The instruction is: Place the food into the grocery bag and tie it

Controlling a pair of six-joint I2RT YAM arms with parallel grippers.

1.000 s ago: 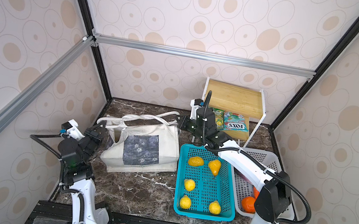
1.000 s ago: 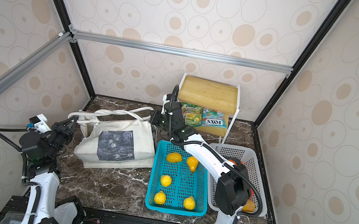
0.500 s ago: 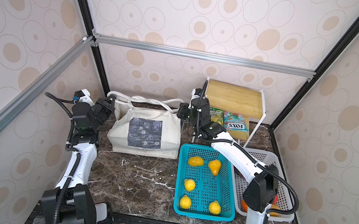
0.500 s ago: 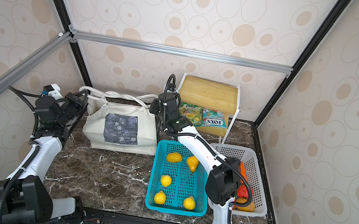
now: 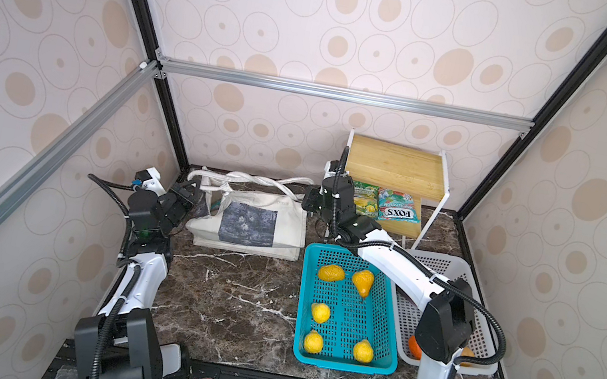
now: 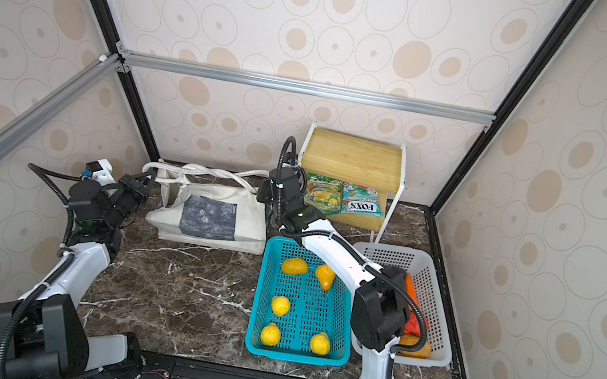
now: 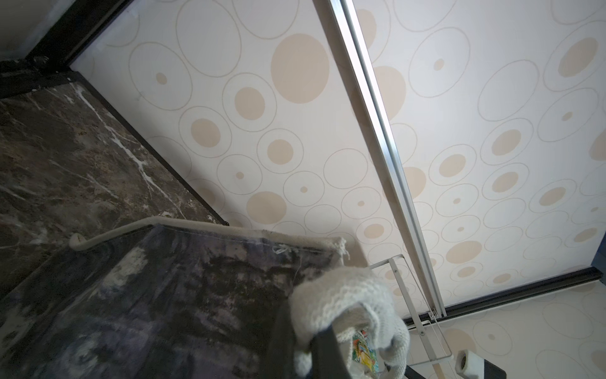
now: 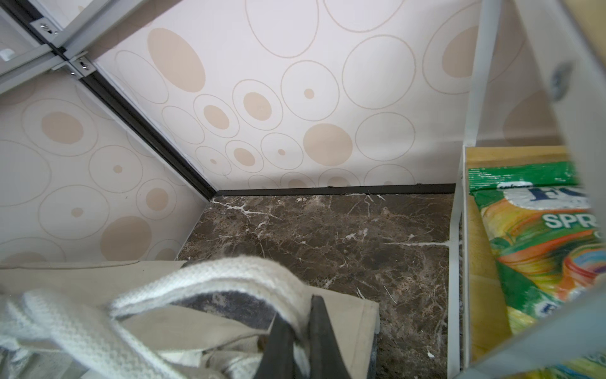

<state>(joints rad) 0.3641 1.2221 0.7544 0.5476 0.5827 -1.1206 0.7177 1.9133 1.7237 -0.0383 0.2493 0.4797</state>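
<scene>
The grocery bag, off-white canvas with a dark square print, stands at the back left of the marble table. Its white strap handles run twisted together along its top. At the bag's left end my left gripper is shut on a strap. My right gripper is shut on a strap at the right end. A colourful packet shows inside the bag; other food in it is hidden.
A teal basket with several yellow fruits sits front centre-right. A white basket beside it holds orange items. A wooden shelf rack at the back carries a green packet and a teal packet.
Both grippers have moved back with the straps in them. The bag has been drawn from a slumped pose toward the back wall and now stands more upright.
</scene>
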